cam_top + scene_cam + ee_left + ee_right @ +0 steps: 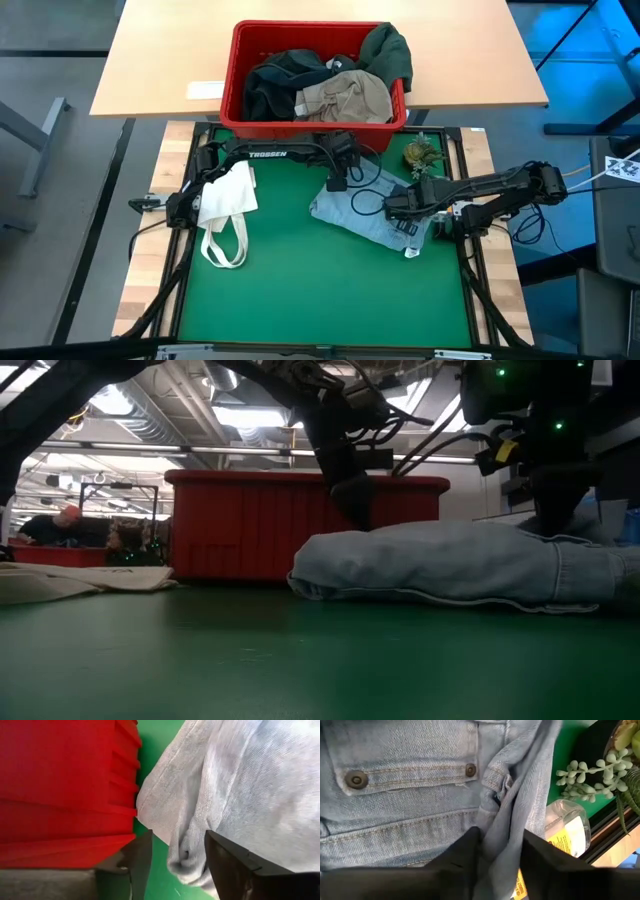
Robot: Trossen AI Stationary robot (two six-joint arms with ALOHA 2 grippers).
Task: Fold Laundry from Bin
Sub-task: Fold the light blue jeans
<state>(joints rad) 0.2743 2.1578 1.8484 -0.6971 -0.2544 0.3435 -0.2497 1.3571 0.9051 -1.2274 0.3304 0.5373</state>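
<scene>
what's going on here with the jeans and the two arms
Both arms are working the jeans spread on the green table in front of the red bin. The left gripper is at the edge nearest the bin, fingers apart around a fold of denim. The right gripper is at the opposite side, with cloth between its fingers. More laundry waits in the bin; a white tote lies off to the side.

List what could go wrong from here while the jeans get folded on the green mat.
1. In the right wrist view a fold of the jeans lies between the right gripper fingers, so lifting away may drag the cloth.
2. The small plant and clear bottle sit just beside the jeans; pulled denim might knock them.
3. The left gripper, open over the jeans' edge, is close to the red bin and could bump its wall.
</scene>
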